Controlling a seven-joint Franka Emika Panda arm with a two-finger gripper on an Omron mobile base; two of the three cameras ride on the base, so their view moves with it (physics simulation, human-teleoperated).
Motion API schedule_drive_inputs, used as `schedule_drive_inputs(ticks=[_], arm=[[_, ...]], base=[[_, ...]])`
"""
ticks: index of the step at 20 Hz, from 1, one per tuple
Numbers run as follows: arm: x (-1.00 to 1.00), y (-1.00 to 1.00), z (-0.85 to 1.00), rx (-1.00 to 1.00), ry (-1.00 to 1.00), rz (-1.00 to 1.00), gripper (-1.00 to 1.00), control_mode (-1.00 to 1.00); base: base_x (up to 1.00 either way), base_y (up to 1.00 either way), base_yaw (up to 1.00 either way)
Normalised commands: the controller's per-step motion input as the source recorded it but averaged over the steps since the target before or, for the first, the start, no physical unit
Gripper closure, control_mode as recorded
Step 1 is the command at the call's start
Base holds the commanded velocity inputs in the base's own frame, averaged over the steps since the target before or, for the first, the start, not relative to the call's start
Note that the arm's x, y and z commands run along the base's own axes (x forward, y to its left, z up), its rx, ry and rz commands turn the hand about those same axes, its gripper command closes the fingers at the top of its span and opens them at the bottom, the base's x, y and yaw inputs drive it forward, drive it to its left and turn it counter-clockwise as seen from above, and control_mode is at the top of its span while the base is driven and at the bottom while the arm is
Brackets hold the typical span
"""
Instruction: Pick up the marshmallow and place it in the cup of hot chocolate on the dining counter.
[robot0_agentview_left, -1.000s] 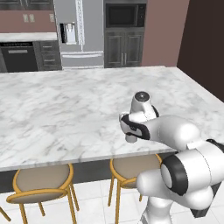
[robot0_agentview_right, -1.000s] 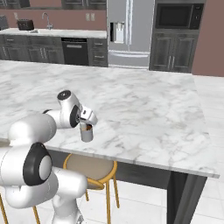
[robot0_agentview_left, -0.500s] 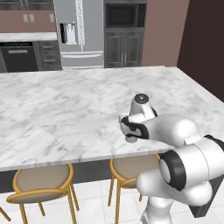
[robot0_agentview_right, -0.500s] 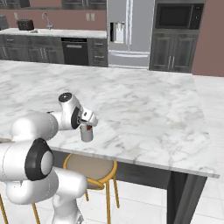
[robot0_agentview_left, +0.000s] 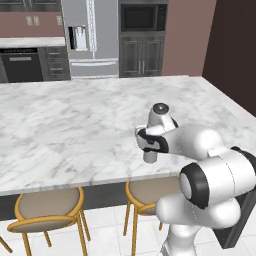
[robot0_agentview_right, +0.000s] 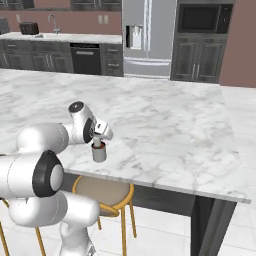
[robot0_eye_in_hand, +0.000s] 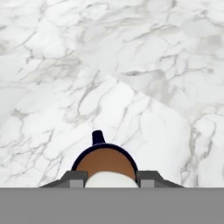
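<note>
**One marshmallow, one cup, my gripper right above**

I count one cup of hot chocolate (robot0_agentview_right: 99, 153), one marshmallow (robot0_eye_in_hand: 111, 180) and one dining counter (robot0_agentview_left: 60, 130). From the right base view the cup stands near the counter's front edge, at about 8 o'clock of the marble top, with brown liquid at its rim. My gripper (robot0_agentview_right: 96, 141) hangs directly over it, the tips just above the rim.

The hand view gives what the base views cannot: the marshmallow sits between my fingers (robot0_eye_in_hand: 74, 178), a white rounded shape at 6 o'clock, pressed on both sides, so my jaws are narrowed around it. Just beyond it, toward 12 o'clock, lies the cup's brown disc (robot0_eye_in_hand: 105, 161) inside a dark rim, with veined marble all around.

The left base view shows the cup (robot0_agentview_left: 150, 155) only as a grey cylinder below my wrist; its liquid is hidden there by my hand. That view also shows two stools (robot0_agentview_left: 45, 212) tucked under the counter's front edge, and a fridge (robot0_agentview_left: 90, 37) at 12 o'clock.
</note>
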Motion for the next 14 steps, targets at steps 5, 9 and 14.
schedule_drive_inputs(ticks=[5,9,14], arm=[[0.19,0.03,-0.06,0.0,0.02,0.0,1.0,-1.0],[0.2,0.0,-0.23,0.0,0.0,0.0,1.0,-1.0],[0.12,0.0,-0.27,0.0,0.0,0.0,1.0,-1.0]], base=[[0.0,0.0,0.0],[0.0,0.0,0.0],[0.0,0.0,0.0]])
